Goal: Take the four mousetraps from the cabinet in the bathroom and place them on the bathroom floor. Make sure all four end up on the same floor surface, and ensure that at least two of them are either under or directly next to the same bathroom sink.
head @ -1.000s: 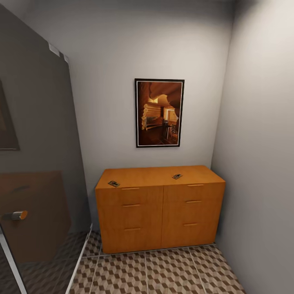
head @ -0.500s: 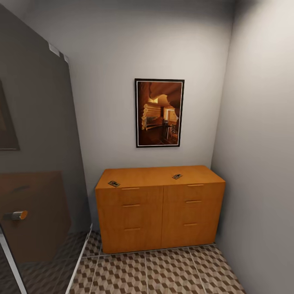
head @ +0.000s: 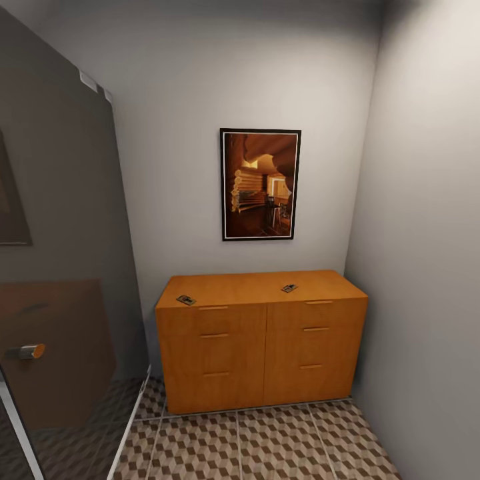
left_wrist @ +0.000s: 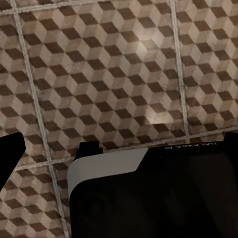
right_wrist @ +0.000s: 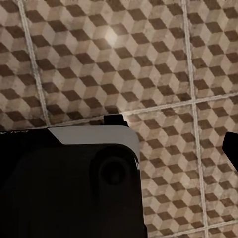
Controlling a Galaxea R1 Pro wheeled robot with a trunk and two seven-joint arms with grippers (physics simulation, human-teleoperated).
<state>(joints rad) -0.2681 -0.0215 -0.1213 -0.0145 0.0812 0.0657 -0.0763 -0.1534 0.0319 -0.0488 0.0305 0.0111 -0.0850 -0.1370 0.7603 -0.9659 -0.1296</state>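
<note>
I see the cabinet (head: 260, 333) standing on the bathroom floor (head: 267, 447); on its flat top lie two mousetraps (head: 186, 300) (head: 289, 288), well apart.

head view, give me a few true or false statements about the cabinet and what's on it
1. Two mousetraps, one and another, lie on the cabinet top. True.
2. A cabinet drawer is pulled open. False: all drawers look shut.
3. A framed picture hangs on the wall above the cabinet. True.
4. A mousetrap lies on the bathroom floor in front of the cabinet. False: the tiles seen there are bare.
</note>
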